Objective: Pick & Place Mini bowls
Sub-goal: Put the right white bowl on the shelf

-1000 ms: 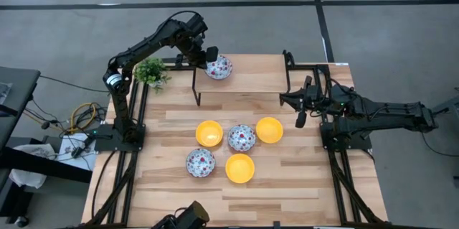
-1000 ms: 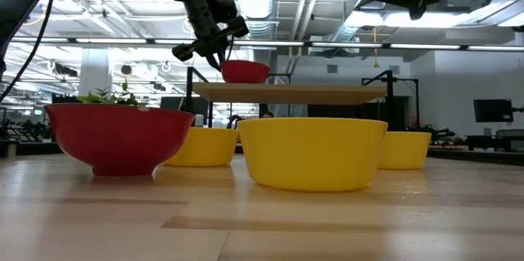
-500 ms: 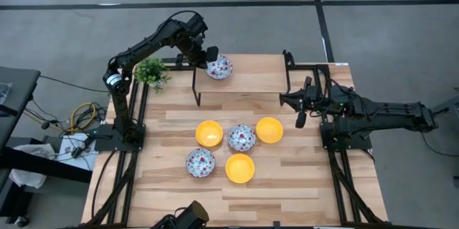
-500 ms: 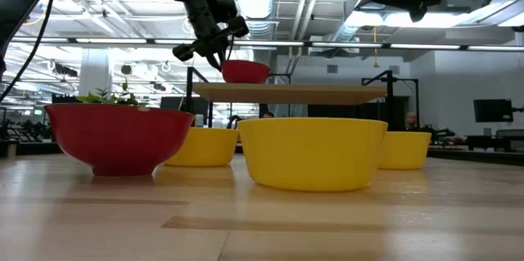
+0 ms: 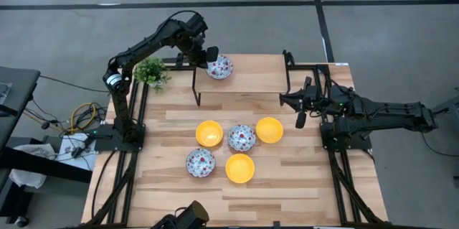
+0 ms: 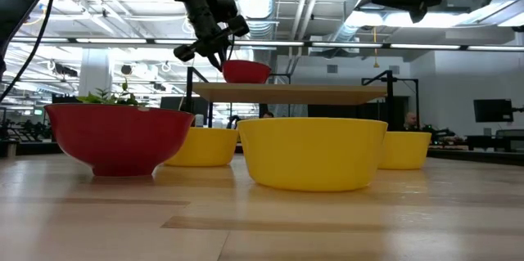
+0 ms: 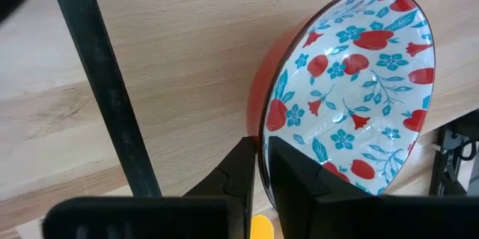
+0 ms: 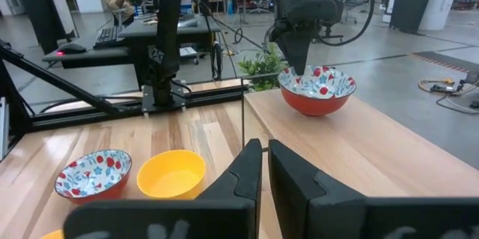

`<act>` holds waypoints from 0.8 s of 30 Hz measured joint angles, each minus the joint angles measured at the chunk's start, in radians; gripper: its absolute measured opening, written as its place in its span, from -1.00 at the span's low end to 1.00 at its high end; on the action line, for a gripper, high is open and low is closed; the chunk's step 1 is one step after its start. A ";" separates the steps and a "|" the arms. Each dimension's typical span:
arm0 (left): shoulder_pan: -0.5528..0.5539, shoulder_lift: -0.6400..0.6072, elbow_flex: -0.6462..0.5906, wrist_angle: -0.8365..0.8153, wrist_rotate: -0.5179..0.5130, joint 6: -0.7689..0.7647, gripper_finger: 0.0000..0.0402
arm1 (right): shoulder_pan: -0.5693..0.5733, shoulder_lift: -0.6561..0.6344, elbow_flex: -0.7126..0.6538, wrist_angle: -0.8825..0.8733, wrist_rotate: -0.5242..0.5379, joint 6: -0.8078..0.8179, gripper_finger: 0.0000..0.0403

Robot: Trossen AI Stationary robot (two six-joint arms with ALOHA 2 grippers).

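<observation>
Red-rimmed floral bowl (image 5: 219, 67) sits on the raised shelf (image 5: 251, 78), its rim pinched by the left end effector (image 5: 209, 58), so placing looks nearly complete; next it should release, while the right end effector (image 5: 301, 120), pressed together, waits beside the shelf.

The left gripper (image 6: 223, 55) pinches the rim of a red bowl (image 6: 245, 71) resting on a raised wooden shelf (image 6: 286, 92). Below it stand a large-looking red bowl (image 6: 119, 138) and three yellow bowls (image 6: 311, 151) on the table (image 6: 262, 224).
</observation>
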 joint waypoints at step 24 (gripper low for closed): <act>0.002 -0.084 0.000 0.001 0.010 -0.007 -0.38 | 0.000 0.000 0.000 -0.006 0.001 0.015 -0.92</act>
